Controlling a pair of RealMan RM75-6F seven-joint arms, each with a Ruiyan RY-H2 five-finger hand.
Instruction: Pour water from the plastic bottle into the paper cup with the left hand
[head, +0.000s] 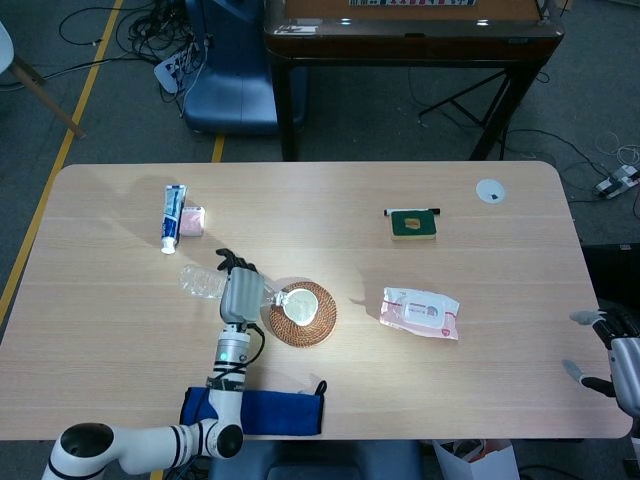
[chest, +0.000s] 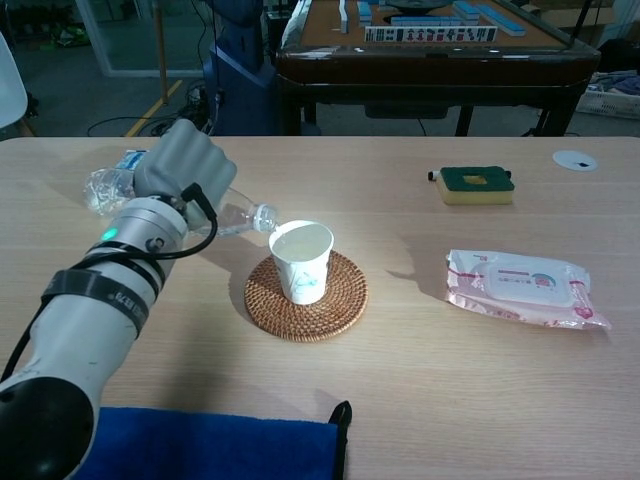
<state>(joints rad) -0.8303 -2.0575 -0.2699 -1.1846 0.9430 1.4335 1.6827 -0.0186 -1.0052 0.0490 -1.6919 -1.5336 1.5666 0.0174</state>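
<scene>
Near edge: blue cloth (chest: 200, 445) lies flat in front of the robot, out of play.

Left hand (chest: 180, 165) has its fingers wrapped around the plastic bottle (chest: 225, 212), which lies close to horizontal, neck pointing right. The mouth sits just beside the rim of the paper cup (chest: 303, 260), about level with it; whether it touches the rim I can't tell. The cup stands upright on the woven coaster (chest: 340, 300) and looks fairly full, liquid showing close to the rim.

Risks from here, as I judge them:
- Overfill. Little headroom left; more tilt likely sends water over the rim onto the coaster and table (chest: 450, 400).
- Cup tip. It's light paper on a textured mat. A sideways nudge from the neck could knock it over.
- Dribble. With the mouth at the rim edge rather than over the centre, a slow stream can run down the outside wall.
- Squeeze. The bottle is thin plastic; a harder grip could burp water out in a surge.

Safest next move is probably to rotate the bottle upright before moving it away.

Right hand (head: 610, 355) is at the far right table edge in the head view, fingers apart, holding nothing.

Further back: wet wipes pack (chest: 520, 290), sponge (chest: 477, 185), toothpaste tube (head: 172, 218). All well apart from the pour.
</scene>
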